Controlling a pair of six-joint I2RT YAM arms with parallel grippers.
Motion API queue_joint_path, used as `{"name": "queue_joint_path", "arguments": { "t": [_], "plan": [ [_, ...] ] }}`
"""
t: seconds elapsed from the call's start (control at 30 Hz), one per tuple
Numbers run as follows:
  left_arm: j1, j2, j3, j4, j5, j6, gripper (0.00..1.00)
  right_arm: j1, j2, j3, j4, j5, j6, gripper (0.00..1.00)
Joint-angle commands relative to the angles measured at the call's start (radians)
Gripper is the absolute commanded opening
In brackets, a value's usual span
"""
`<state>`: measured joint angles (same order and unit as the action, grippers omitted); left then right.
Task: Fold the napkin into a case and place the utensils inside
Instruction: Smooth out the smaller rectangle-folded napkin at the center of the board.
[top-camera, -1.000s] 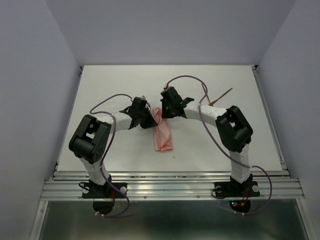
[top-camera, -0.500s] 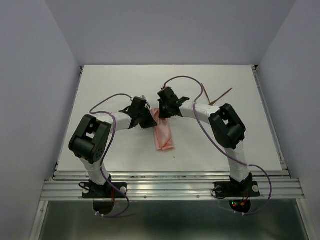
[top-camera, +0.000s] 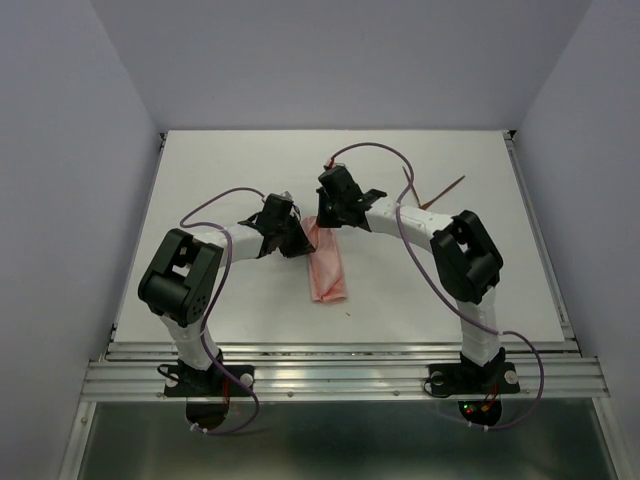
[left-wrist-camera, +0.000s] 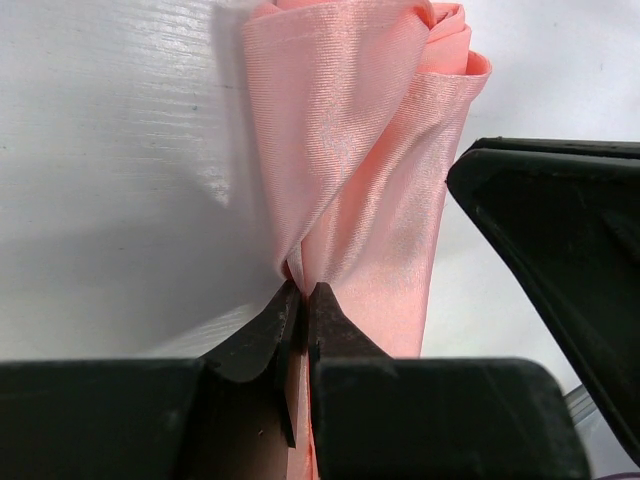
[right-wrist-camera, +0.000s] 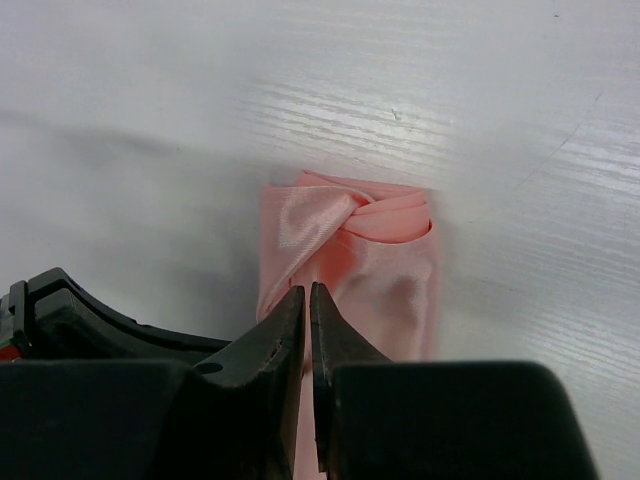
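No writing can be read in any of the three views. No label, brand, number or sign shows legibly on any surface.

A white table (top-camera: 240, 170) fills the enclosure, its top showing a faint wood-like grain and a thin scratch (right-wrist-camera: 578, 128) up close. Pale lilac-grey walls (top-camera: 330, 60) stand on three sides. Ribbed aluminium rails (top-camera: 340, 378) run along the near edge; a tiny dark speck (top-camera: 347, 313), perhaps a crumb, lies on the tabletop
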<state>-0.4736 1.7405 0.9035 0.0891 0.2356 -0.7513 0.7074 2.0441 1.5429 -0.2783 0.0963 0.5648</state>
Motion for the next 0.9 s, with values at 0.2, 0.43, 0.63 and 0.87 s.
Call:
{"name": "queue_joint_path", "arguments": {
  "t": [0.2, 0.43, 0.63, 0.87],
  "plan": [
    [0.003, 0.007, 0.021, 0.004, 0.008, 0.023, 0.11, 0.004, 0.037, 0.011, 0.013, -0.003, 0.003, 0.11],
    [0.003, 0.017, 0.029, 0.001, 0.013, 0.032, 0.11, 0.004, 0.102, 0.028, 0.025, -0.035, 0.003, 0.11],
    [0.004, 0.025, 0.035, 0.001, 0.018, 0.046, 0.11, 0.004, 0.128, 0.034, 0.024, -0.044, 0.007, 0.11],
    [0.003, 0.044, 0.046, 0.003, 0.031, 0.055, 0.10, 0.014, 0.117, 0.034, 0.056, -0.076, 0.012, 0.11]
  ]
}}
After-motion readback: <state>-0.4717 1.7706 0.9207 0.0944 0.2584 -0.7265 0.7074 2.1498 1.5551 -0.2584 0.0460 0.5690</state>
